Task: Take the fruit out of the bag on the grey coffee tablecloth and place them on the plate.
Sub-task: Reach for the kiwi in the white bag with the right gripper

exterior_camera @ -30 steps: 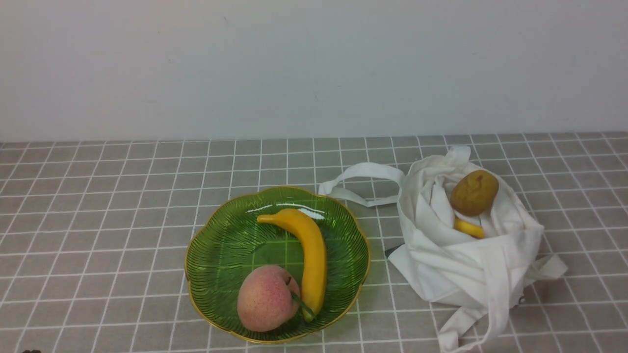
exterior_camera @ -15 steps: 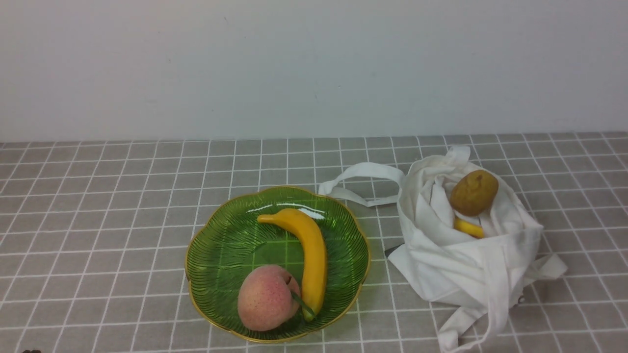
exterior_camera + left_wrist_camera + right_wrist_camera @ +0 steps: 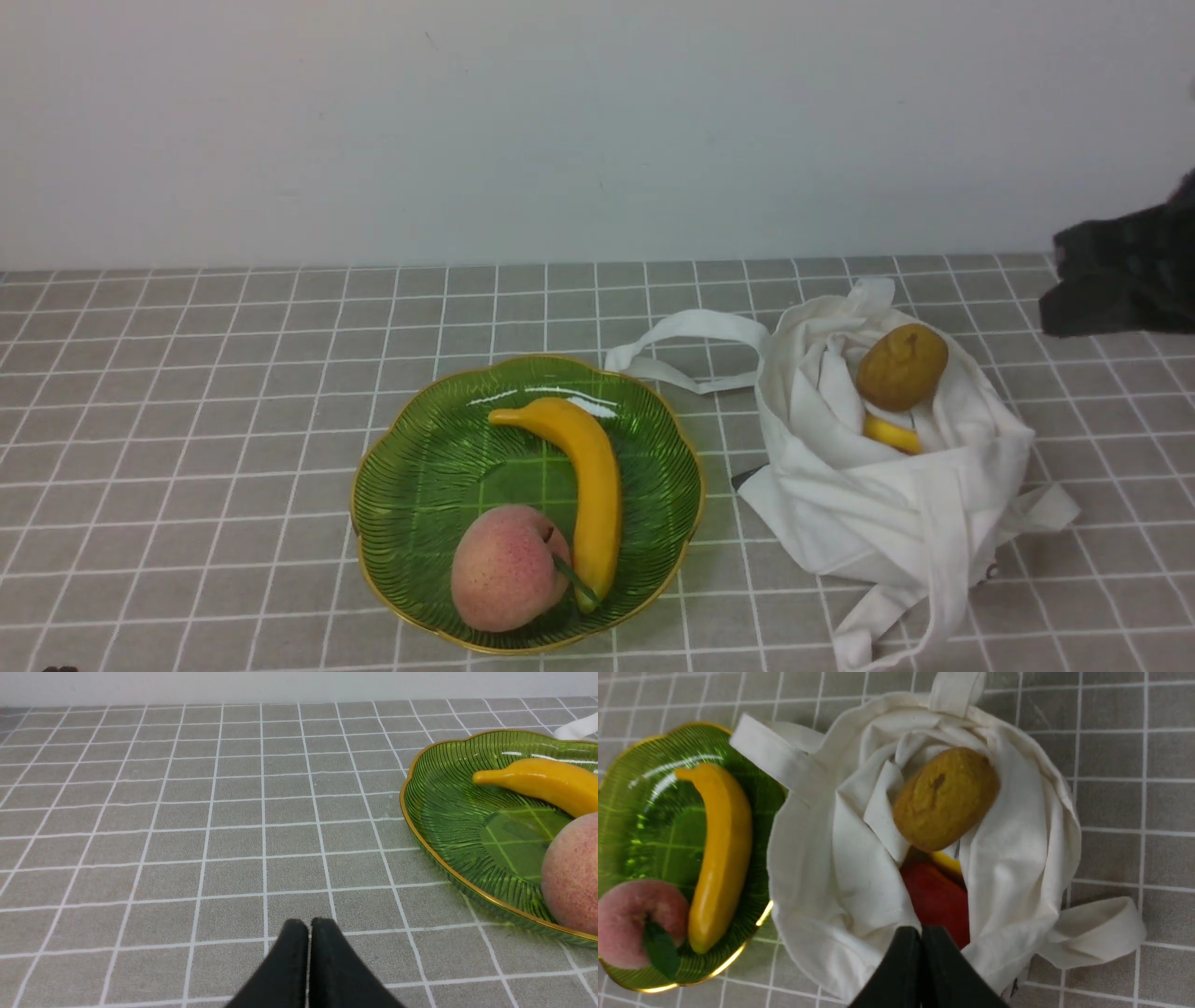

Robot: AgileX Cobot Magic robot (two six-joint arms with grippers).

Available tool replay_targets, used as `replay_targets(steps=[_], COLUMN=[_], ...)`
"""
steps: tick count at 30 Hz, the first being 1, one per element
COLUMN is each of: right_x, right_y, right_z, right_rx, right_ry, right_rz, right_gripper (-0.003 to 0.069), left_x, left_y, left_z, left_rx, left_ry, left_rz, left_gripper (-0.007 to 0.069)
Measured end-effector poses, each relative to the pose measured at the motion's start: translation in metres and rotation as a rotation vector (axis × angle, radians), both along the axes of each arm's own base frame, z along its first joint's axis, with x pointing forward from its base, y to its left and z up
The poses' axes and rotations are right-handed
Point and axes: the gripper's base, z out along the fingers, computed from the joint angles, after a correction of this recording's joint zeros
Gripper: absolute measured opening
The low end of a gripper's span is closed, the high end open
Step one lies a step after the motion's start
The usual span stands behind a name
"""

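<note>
Fruit (image 3: 902,366) sits in two places on the grey-brown tablecloth (image 3: 187,420), a flat cloth ruled by thin white lines into small squares and running back to a plain pale wall (image 3: 560,121). A smooth yellow banana (image 3: 583,476) and a fuzzy pink peach (image 3: 509,567) lie touching in the green plate (image 3: 420,467), ribbed glass with a wavy gold rim. Just beside it, on the robot's right, the soft white bag (image 3: 868,513) slumps open, one flat strap (image 3: 691,327) looping toward the plate. An olive-brown egg-shaped piece (image 3: 945,798) rests in its mouth, over a yellow piece (image 3: 892,434) and what looks like a red fruit (image 3: 936,900), half hidden by folds. The right gripper (image 3: 920,933) hangs above the bag, fingers pressed together. The left gripper (image 3: 308,927), also pressed together, points at bare cloth near the plate.
</note>
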Motion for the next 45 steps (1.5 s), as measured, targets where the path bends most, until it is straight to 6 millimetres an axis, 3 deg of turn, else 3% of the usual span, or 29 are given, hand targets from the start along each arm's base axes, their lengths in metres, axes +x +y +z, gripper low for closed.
replay_targets(steps=[3, 7, 15, 22, 23, 24, 27, 32, 35, 39, 44, 45], right_x=[0.034, 0.063, 0.089, 0.096, 0.096, 0.098, 0.103, 0.111, 0.111, 0.110, 0.104, 0.100], right_y=[0.016, 0.034, 0.049, 0.050, 0.051, 0.051, 0.052, 0.054, 0.056, 0.057, 0.055, 0.054], right_z=[-0.011, -0.022, -0.046, -0.056, -0.057, -0.058, -0.067, -0.090, -0.098, -0.098, -0.089, -0.080], right_rx=[-0.065, -0.157, -0.237, -0.223, -0.221, -0.210, -0.208, -0.216, -0.200, -0.205, -0.222, -0.221], right_ry=[0.079, 0.113, 0.183, 0.195, 0.195, 0.190, 0.203, 0.250, 0.287, 0.306, 0.312, 0.301], right_rz=[0.040, 0.015, -0.042, -0.093, -0.096, -0.115, -0.129, -0.129, -0.130, -0.119, -0.090, -0.087], right_gripper=[-0.0010, -0.0005, 0.0101, 0.0475, 0.0497, 0.0586, 0.0666, 0.0689, 0.0649, 0.0496, 0.0501, 0.0501], left_x=[0.000, 0.000, 0.000, 0.000, 0.000, 0.000, 0.000, 0.000, 0.000, 0.000, 0.000, 0.000], left_y=[0.000, 0.000, 0.000, 0.000, 0.000, 0.000, 0.000, 0.000, 0.000, 0.000, 0.000, 0.000], left_z=[0.000, 0.000, 0.000, 0.000, 0.000, 0.000, 0.000, 0.000, 0.000, 0.000, 0.000, 0.000], left_rx=[0.000, 0.000, 0.000, 0.000, 0.000, 0.000, 0.000, 0.000, 0.000, 0.000, 0.000, 0.000], left_ry=[0.000, 0.000, 0.000, 0.000, 0.000, 0.000, 0.000, 0.000, 0.000, 0.000, 0.000, 0.000], left_rz=[0.000, 0.000, 0.000, 0.000, 0.000, 0.000, 0.000, 0.000, 0.000, 0.000, 0.000, 0.000], left_gripper=[-0.0008, -0.0008, -0.0008, -0.0008, -0.0008, -0.0008, -0.0008, -0.0008, -0.0008, -0.0008, -0.0008, -0.0008])
